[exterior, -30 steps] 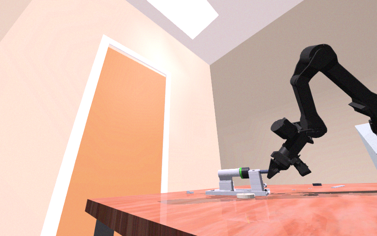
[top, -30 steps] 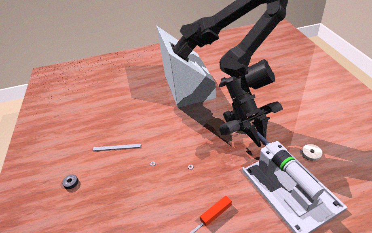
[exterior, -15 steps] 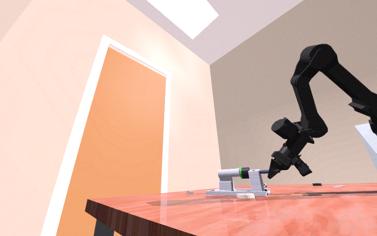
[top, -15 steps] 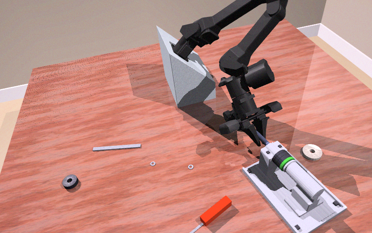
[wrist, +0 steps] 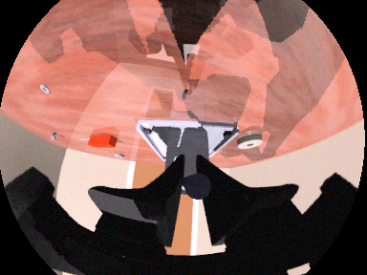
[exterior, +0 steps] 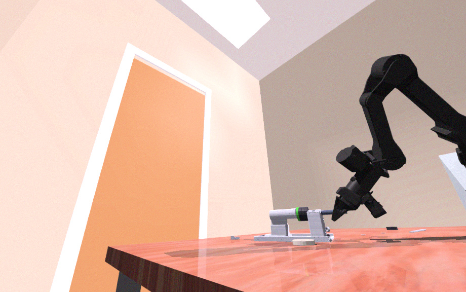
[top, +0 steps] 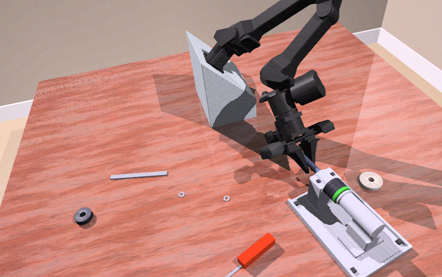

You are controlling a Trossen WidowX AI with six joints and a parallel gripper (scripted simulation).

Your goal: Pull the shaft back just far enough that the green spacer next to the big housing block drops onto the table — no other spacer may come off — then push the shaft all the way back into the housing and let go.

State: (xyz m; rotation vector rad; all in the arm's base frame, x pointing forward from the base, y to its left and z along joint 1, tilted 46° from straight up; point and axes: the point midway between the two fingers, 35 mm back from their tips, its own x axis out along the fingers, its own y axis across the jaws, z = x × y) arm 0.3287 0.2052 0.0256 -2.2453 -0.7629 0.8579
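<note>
My gripper (top: 309, 165) (wrist: 190, 158) is shut on the blue-grey shaft (top: 314, 167) (exterior: 327, 212) (wrist: 197, 186), whose round end shows between the fingers in the wrist view. The shaft sticks out of the upright light-grey end block (top: 314, 189) (exterior: 315, 221). Beyond that block, black spacers (top: 332, 186) (exterior: 303, 213) and the green spacer (top: 340, 192) (exterior: 297, 213) sit in line, with the green one beside the big light-grey cylindrical housing (top: 362, 211) (exterior: 283, 213). No spacer from this row is seen fallen. The shaft inside the spacers and housing is hidden.
The fixture's base plate (top: 327, 239) lies under the blocks. A beige disc (top: 364, 182) (exterior: 303, 242) (wrist: 246, 144) lies beside it. A red-handled tool (top: 257, 249) (wrist: 99, 140), a dark ring (top: 88, 219), a flat bar (top: 138, 175) and two small washers lie on the table.
</note>
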